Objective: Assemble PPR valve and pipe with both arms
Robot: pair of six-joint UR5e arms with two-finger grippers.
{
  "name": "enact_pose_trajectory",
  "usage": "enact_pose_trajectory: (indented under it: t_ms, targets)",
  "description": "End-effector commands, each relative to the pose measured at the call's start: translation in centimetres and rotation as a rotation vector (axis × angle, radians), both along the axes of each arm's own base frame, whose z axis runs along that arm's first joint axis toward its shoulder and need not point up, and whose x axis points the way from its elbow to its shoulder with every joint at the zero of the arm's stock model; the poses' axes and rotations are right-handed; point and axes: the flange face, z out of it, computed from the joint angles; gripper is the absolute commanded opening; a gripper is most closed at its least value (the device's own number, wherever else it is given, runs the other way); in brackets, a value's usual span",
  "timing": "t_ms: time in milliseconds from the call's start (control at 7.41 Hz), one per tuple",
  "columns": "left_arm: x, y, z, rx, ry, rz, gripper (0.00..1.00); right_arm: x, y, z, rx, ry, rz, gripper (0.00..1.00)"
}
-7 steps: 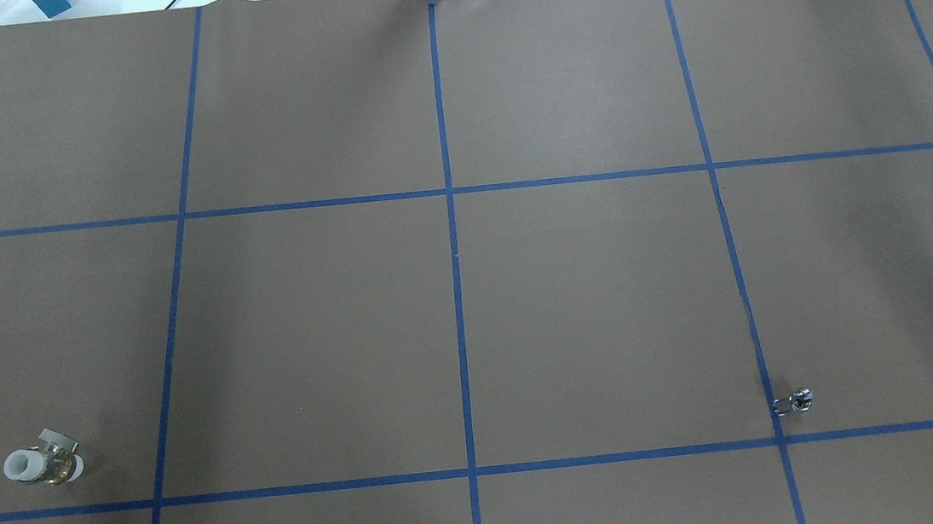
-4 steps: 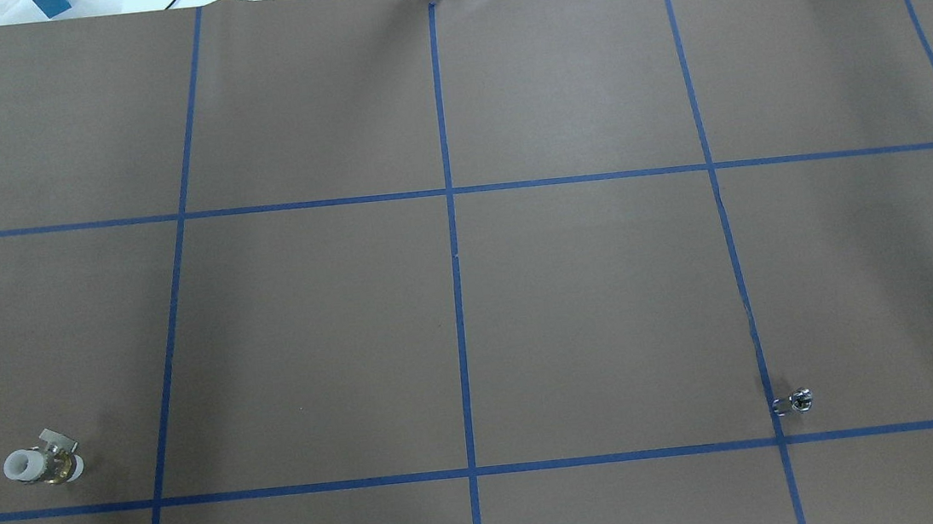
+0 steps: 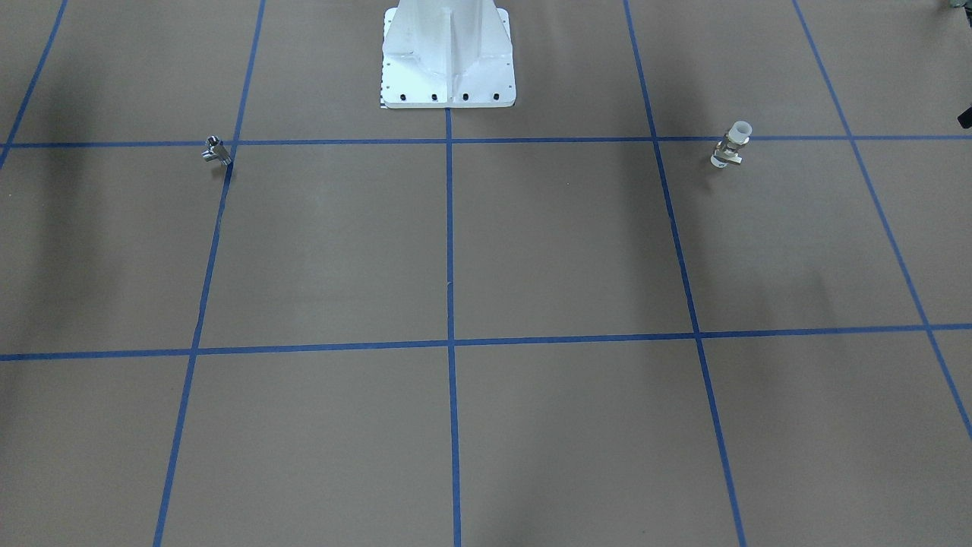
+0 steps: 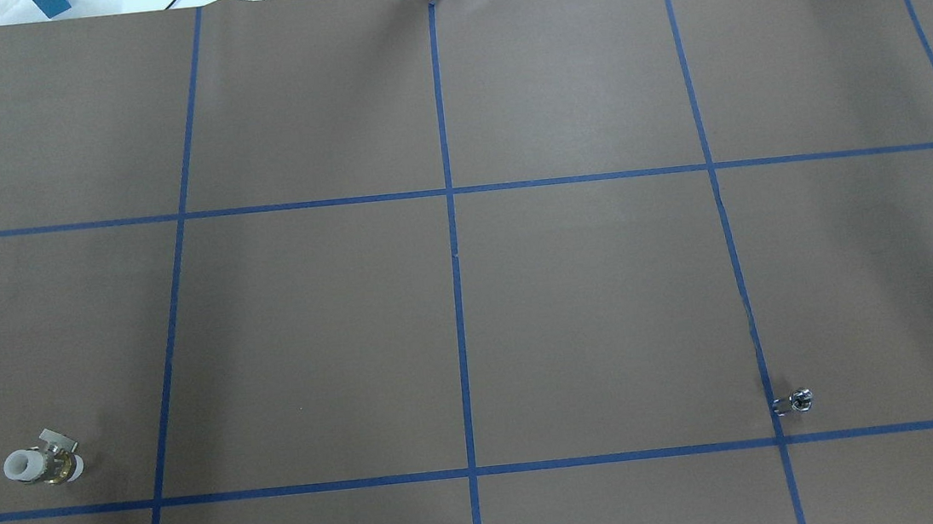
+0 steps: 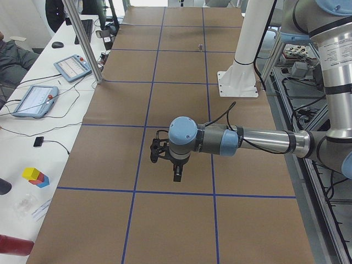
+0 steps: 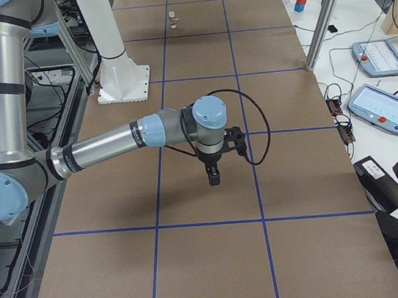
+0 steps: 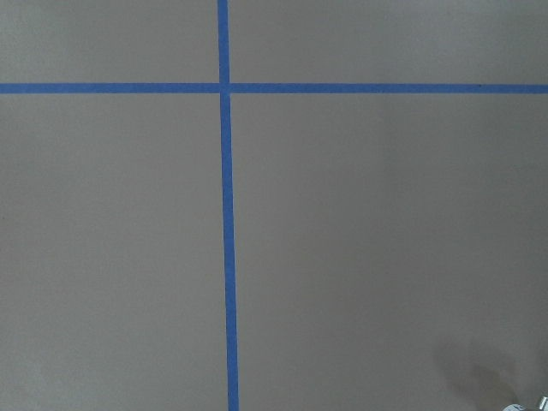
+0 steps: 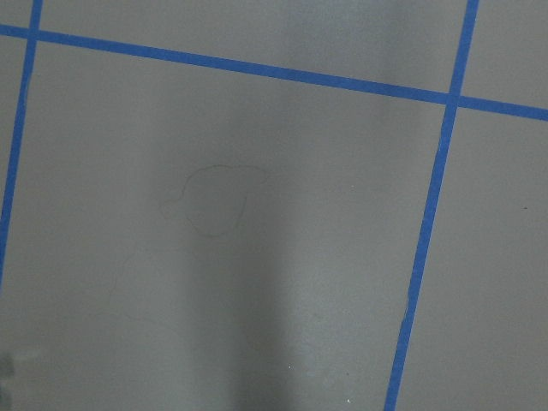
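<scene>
Both parts sit on the worktop (image 4: pixel 591 310), well apart, and neither is gripped.

- PPR valve (image 4: pixel 42 464): brass body with white ends and a grey lever, on the robot's left. It is in the cell near the robot, just above the near crosswise line of blue tape (image 4: pixel 457 297). It looks to stand on one white end. It also shows in the front view (image 3: pixel 733 144) and, small and far, in the right side view (image 6: pixel 173 19).
- Pipe fitting (image 4: pixel 797 402): small and chrome, on the robot's right, at about the same depth as the valve. It lies right against a lengthwise tape line, and the views do not settle whether it touches the line. It also shows in the front view (image 3: pixel 216 150) and as a speck in the left side view (image 5: pixel 200 47).
- Left claw (image 5: pixel 176 176): the arm stretches out level over the worktop, fingers pointing down over a mid cell. It shows only in the side view, so whether it is open or closed cannot be told.
- Right claw (image 6: pixel 214 179): same pose, pointing down over a cell. It too shows only in a side view, so its state cannot be told.
- Wrist cameras: both look straight down on brown paper and tape lines. A pale sliver at the bottom right corner of the left one is too small to identify.
- White base plate (image 3: pixel 448 83) sits on the centre line at the robot's edge.
- Two tablets (image 5: pixel 71 67) and coloured blocks (image 5: pixel 36 176) lie on the side desk.
</scene>
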Motion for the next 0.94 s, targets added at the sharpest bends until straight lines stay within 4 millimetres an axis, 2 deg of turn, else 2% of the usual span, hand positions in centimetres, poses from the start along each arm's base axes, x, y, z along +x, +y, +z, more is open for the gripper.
enact_pose_trajectory:
  t_ms: [0, 135, 405, 540, 675, 810]
  targets:
    - [0.3, -0.2, -0.4, -0.013, 0.004, -0.017, 1.00, 0.0, 0.2, 0.5, -0.009, 0.001, -0.002, 1.00]
    - [2.4, -0.9, -1.4, 0.006, 0.013, -0.013, 0.99, 0.0, 0.2, 0.3, -0.008, -0.001, -0.001, 1.00]
    - [11.8, -1.3, -3.7, -0.047, 0.051, 0.032, 0.99, 0.0, 0.1, 0.5, -0.011, -0.001, -0.001, 1.00]
    - [14.9, -0.9, -4.4, -0.009, 0.037, 0.059, 0.99, 0.0, 0.1, 0.4, -0.009, -0.001, -0.001, 1.00]
    - [19.4, 0.2, -6.7, -0.034, 0.014, 0.057, 1.00, 0.0, 0.1, 0.4, -0.009, -0.001, -0.001, 1.00]
    - [22.1, 1.7, -9.3, -0.020, -0.002, 0.063, 1.00, 0.0, 0.2, 0.4, -0.008, -0.001, -0.001, 1.00]
